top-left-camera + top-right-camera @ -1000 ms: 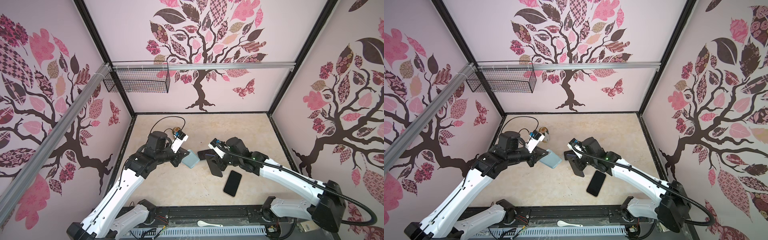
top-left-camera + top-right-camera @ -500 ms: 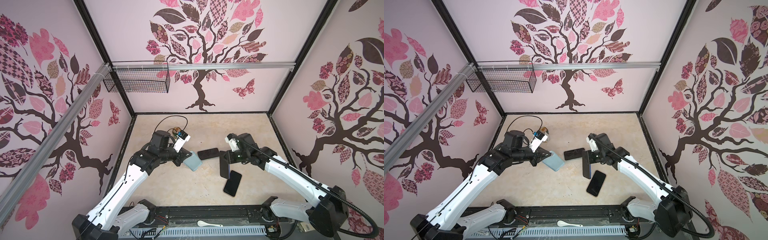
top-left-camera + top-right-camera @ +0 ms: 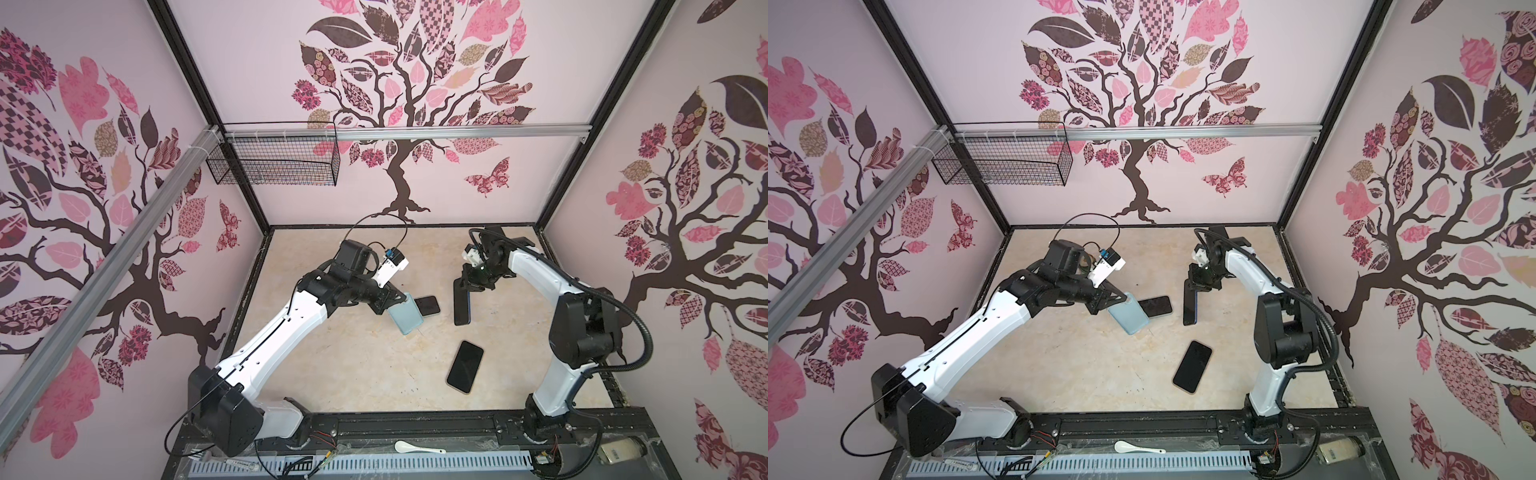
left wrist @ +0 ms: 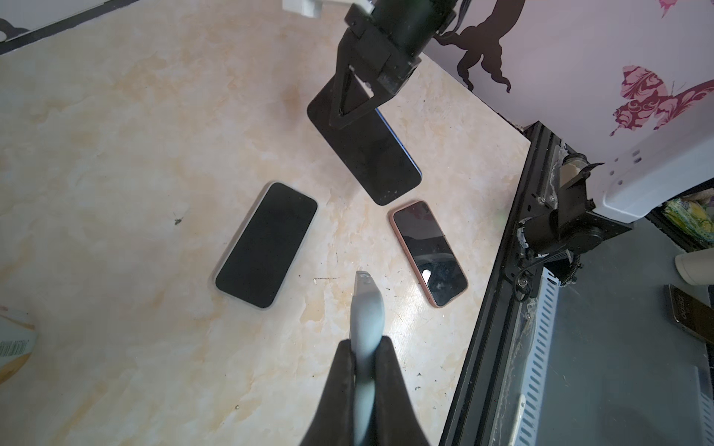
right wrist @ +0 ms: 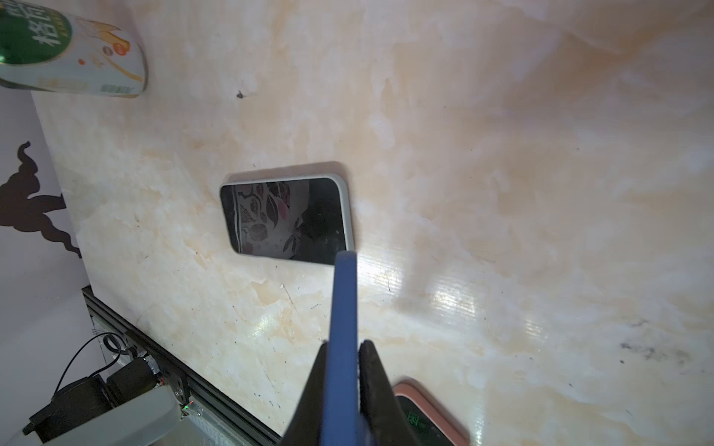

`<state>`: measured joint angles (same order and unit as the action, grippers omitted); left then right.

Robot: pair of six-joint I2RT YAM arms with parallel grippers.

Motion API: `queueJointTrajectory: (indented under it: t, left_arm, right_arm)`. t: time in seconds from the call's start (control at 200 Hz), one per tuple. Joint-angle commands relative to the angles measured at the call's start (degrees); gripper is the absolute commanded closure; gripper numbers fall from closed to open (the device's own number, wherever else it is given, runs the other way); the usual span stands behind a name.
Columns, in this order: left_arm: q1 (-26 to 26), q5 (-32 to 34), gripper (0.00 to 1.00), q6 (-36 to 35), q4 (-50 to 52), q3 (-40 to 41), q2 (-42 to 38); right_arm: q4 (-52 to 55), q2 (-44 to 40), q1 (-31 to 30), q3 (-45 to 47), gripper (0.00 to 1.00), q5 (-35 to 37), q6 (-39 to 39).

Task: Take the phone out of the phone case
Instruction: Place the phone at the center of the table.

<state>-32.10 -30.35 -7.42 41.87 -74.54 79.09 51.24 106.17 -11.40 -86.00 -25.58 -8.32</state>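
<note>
Phone [image 3: 462, 309], flat blue-edged slab, clamped in right tool [image 5: 342, 347]; left tool [image 4: 365, 343] pinches pale case [image 4: 367, 309].

Black wire basket [image 3: 274, 160] upper left of centre, white spoon [image 3: 417, 448] at bottom centre, green-labelled bottle [image 5: 69, 50] standing on tabletop [image 5: 502, 154].

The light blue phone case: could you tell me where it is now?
In both top views the case is near the table's middle, clamped in the left gripper, beside a phone lying flat and left of the right gripper's blue phone.
</note>
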Motion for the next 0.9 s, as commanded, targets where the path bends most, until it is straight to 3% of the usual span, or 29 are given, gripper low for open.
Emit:
queueJointTrajectory:
  t: [0.0,0.095,0.395,0.895]
  left_arm:
    - [-0.2,-1.6,1.00,-2.1,1.3,-3.5,1.9]
    - [-0.1,-2.4,1.00,-3.0,2.7,-5.4,3.5]
    - [-0.1,-3.4,1.00,-5.4,6.5,-8.8,6.8]
    - [-0.6,-5.0,1.00,-6.3,8.0,-11.1,10.8]
  right_arm:
    - [5.7,4.1,0.2,-5.4,1.00,-1.2,3.9]
    - [9.2,9.7,1.2,-10.9,1.00,0.0,6.1]
    - [13.4,21.8,4.5,-21.8,0.98,-8.6,9.2]
    - [12.6,25.0,6.2,-19.2,0.94,-14.0,10.7]
